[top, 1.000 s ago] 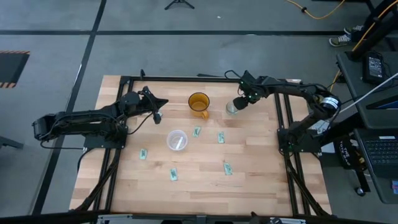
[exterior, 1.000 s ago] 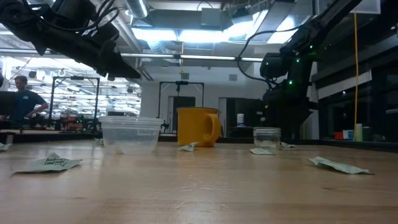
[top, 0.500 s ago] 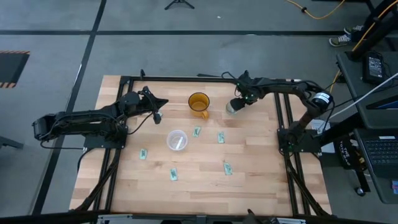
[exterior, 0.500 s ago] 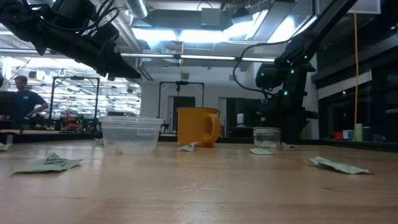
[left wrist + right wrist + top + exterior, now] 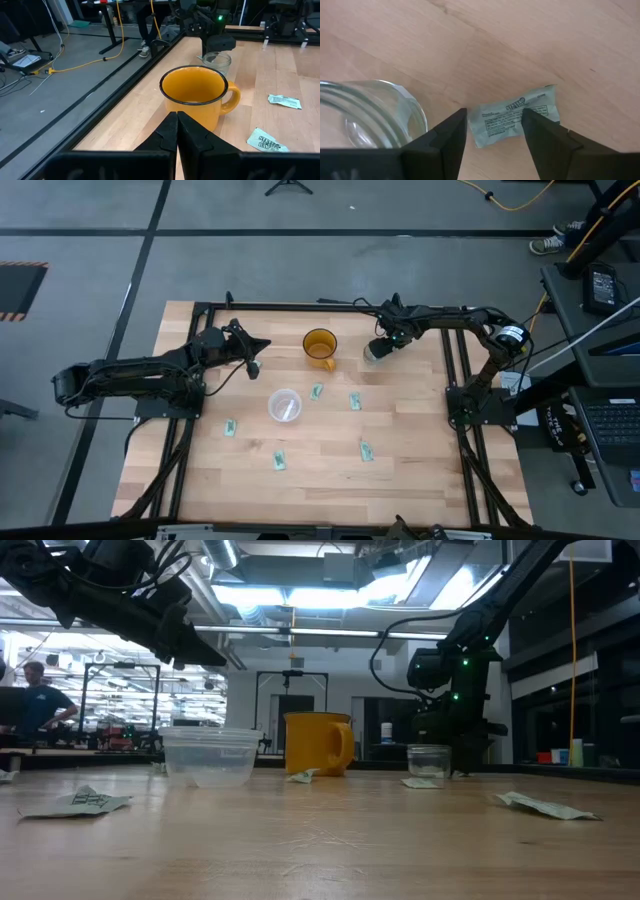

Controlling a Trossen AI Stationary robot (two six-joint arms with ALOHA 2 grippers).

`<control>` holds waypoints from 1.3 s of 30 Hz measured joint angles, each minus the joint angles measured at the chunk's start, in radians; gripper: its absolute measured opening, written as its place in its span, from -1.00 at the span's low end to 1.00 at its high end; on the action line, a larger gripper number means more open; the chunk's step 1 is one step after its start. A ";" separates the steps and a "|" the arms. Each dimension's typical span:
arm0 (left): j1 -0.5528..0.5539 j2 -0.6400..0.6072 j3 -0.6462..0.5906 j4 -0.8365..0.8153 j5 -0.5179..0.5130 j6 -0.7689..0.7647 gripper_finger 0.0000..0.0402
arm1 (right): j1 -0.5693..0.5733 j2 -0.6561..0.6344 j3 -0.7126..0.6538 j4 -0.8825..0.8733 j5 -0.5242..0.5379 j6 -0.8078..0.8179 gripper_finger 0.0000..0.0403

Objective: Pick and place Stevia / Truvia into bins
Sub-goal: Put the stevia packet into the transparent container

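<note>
Two spread fingers of the right gripper point(image 5: 492, 131) straddle a packet point(image 5: 516, 120) beside the glass cup point(image 5: 367, 116); left gripper point(image 5: 177, 131) is closed.

The packet point(image 5: 516, 118) lying just beside the narrow glass cup point(image 5: 367, 117) is going unseen from overhead, where the right gripper point(image 5: 377, 350) is covering it. In the right wrist view, the picture's edge is cutting off most of that cup. From overhead, the print on the loose packets at the table's six o'clock is proving too small to read. In the low view, the left arm point(image 5: 110, 595) is running out of frame at eleven o'clock.
</note>
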 joint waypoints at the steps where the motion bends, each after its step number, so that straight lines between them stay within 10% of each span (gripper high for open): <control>1: 0.000 0.000 0.000 0.000 0.000 0.000 -0.99 | 0.000 0.000 0.000 -0.001 0.001 0.000 -0.09; 17: 0.000 0.000 0.000 0.000 0.000 0.000 -0.99 | -0.002 0.003 -0.002 -0.019 0.004 -0.053 -0.95; 39: 0.000 0.000 0.000 0.000 -0.011 0.052 -0.99 | 0.000 -0.216 -0.010 -0.077 -0.041 -0.157 -1.00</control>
